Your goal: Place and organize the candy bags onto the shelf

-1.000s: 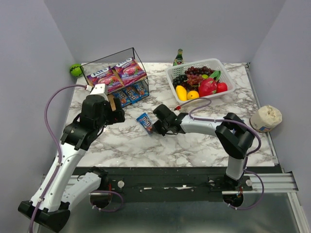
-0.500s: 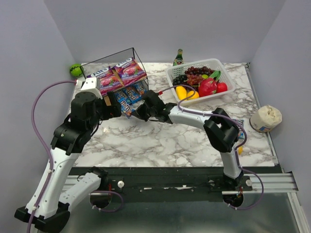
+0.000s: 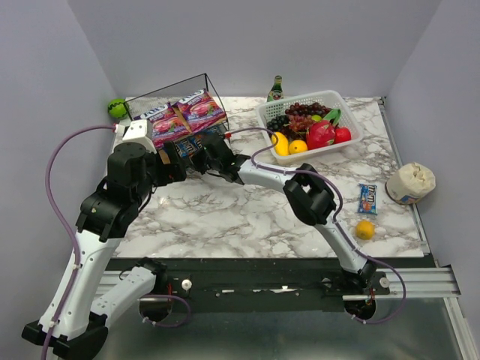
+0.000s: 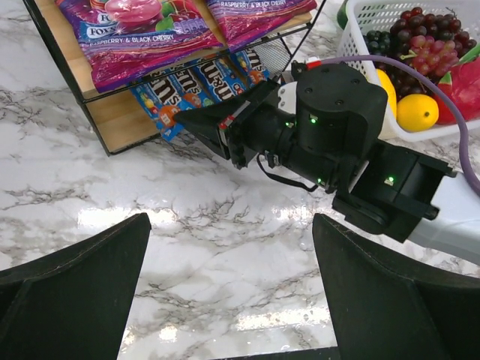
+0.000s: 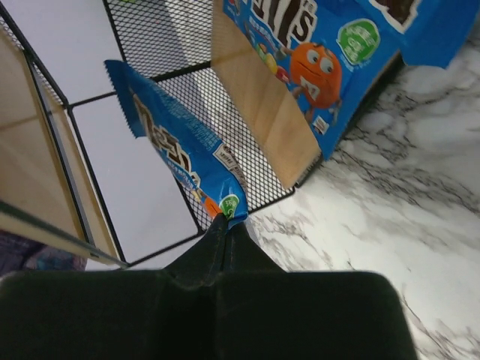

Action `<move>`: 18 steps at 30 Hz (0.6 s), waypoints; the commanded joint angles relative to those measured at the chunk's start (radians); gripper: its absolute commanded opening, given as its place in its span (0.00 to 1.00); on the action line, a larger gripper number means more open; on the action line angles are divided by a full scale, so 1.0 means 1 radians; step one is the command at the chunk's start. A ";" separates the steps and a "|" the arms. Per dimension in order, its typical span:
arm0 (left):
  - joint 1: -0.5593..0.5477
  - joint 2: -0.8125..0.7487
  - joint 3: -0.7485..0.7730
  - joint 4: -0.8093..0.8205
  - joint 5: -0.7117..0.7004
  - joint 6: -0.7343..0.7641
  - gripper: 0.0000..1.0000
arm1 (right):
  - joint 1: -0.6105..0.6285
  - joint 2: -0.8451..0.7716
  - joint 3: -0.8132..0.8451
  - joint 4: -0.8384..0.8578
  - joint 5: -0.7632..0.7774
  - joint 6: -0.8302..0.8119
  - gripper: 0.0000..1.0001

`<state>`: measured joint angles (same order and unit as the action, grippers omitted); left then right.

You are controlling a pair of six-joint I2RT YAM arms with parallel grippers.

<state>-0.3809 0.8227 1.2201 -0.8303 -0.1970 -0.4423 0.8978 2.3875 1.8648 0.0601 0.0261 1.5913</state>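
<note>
The shelf (image 4: 120, 121) stands at the back left, a black wire frame with wooden boards. Two purple candy bags (image 3: 161, 121) (image 3: 201, 109) lie on its top board, and blue packets (image 4: 202, 81) rest on the lower board. My right gripper (image 3: 197, 156) is at the shelf's front, shut on the bottom corner of a blue packet (image 5: 176, 142) that stands upright against the wire mesh. My left gripper (image 4: 232, 300) hovers open over bare marble just in front of the shelf, nothing between its fingers. Another blue packet (image 3: 367, 199) lies on the table at the right.
A white lattice basket (image 3: 264, 114) of fruit sits at the back right, with a green bottle (image 3: 276, 88) behind it. A small orange (image 3: 364, 229) and a white tub (image 3: 410, 182) are near the right edge. A green ball (image 3: 116, 108) sits left of the shelf.
My right gripper carried its blue packet from mid-table up and left to the shelf's front. My left arm drew back slightly to the left.
</note>
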 commanded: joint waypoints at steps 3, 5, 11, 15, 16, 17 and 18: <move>0.004 -0.005 0.019 -0.020 -0.028 0.001 0.99 | 0.009 0.099 0.121 0.061 0.057 0.068 0.01; 0.004 -0.004 0.019 -0.020 -0.032 0.002 0.99 | 0.009 0.130 0.138 0.061 0.061 0.088 0.01; 0.004 -0.010 0.012 -0.018 -0.033 -0.006 0.99 | 0.007 0.183 0.181 0.041 0.061 0.159 0.02; 0.005 -0.013 0.004 -0.018 -0.039 -0.007 0.99 | 0.007 0.184 0.172 0.015 0.067 0.180 0.03; 0.005 -0.013 0.004 -0.016 -0.039 -0.007 0.99 | 0.007 0.183 0.171 0.009 0.070 0.183 0.04; 0.004 -0.013 0.002 -0.016 -0.039 -0.007 0.99 | 0.007 0.185 0.171 0.004 0.074 0.183 0.06; 0.005 -0.011 0.002 -0.016 -0.039 -0.007 0.99 | 0.009 0.193 0.175 -0.002 0.069 0.180 0.07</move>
<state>-0.3805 0.8227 1.2201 -0.8406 -0.2096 -0.4423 0.8978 2.5515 2.0109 0.0856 0.0616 1.7451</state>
